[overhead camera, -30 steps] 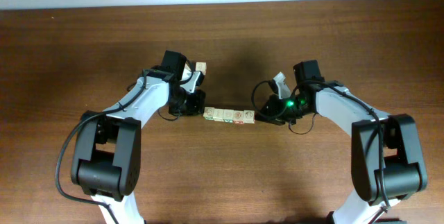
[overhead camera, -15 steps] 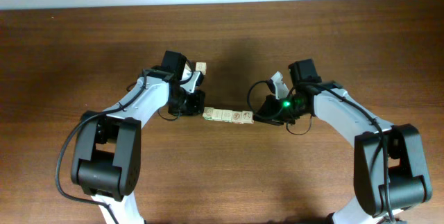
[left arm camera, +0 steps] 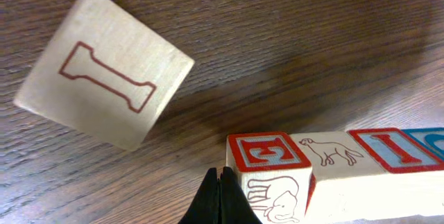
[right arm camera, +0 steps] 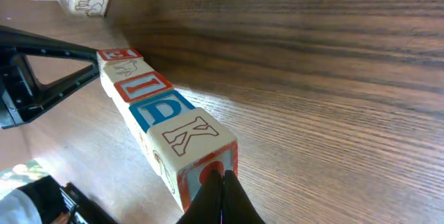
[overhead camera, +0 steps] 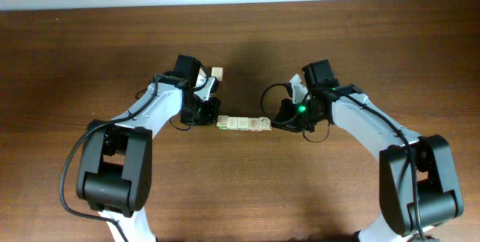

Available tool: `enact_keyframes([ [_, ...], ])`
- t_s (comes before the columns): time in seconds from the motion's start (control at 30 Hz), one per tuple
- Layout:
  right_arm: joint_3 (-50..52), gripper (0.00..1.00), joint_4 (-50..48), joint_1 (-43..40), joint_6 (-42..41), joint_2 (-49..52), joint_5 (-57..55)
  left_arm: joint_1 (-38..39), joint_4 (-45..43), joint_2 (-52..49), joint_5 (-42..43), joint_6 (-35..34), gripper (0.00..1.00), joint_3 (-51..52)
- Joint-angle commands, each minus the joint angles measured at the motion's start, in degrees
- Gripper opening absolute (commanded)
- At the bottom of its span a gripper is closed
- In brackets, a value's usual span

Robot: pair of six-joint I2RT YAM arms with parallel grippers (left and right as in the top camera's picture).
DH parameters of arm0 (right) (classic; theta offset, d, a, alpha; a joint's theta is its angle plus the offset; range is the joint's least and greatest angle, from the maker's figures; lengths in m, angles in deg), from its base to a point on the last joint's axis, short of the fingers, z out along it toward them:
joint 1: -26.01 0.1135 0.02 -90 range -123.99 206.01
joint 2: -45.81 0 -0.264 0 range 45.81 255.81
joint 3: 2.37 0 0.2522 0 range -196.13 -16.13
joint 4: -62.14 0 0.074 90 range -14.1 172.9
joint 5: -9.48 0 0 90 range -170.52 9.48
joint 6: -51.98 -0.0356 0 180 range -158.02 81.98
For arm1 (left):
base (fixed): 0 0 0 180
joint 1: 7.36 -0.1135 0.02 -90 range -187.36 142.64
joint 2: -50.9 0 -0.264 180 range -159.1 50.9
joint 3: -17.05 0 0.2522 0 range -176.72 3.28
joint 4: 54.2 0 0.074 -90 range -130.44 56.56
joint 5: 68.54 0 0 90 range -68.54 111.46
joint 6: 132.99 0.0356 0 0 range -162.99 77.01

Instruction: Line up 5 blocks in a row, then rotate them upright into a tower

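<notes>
At mid-table, a row of alphabet blocks (overhead camera: 244, 124) lay end to end, apparently five, showing E, a dog, I, D and K on top. The left gripper (left arm camera: 220, 195), pinched shut and empty, stood at the E block (left arm camera: 267, 151). The right gripper (right arm camera: 222, 191), likewise closed on nothing, stood at the K block (right arm camera: 191, 137). A lone cube (left arm camera: 104, 96) with a red I outline sat apart, askew.

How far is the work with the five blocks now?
Done: five blocks sit in one touching row. In hand: the shut left tool is at the E end, the shut right tool at the K end; neither holds a block. Left: the turning itself, as far as one can tell.
</notes>
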Motion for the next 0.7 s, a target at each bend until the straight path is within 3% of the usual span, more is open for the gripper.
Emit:
enact_keyframes([
  [0.0,-3.4,0.04,0.3,3.7,-0.6,-1.1,2.4,1.3,-0.3,-0.4,6.0,-0.5,0.00,0.6],
  [0.67,-8.4,0.04,1.7,10.3,-3.2,-1.1,-4.1,2.4,-0.4,-0.4,5.3,-0.5,0.00,0.6],
])
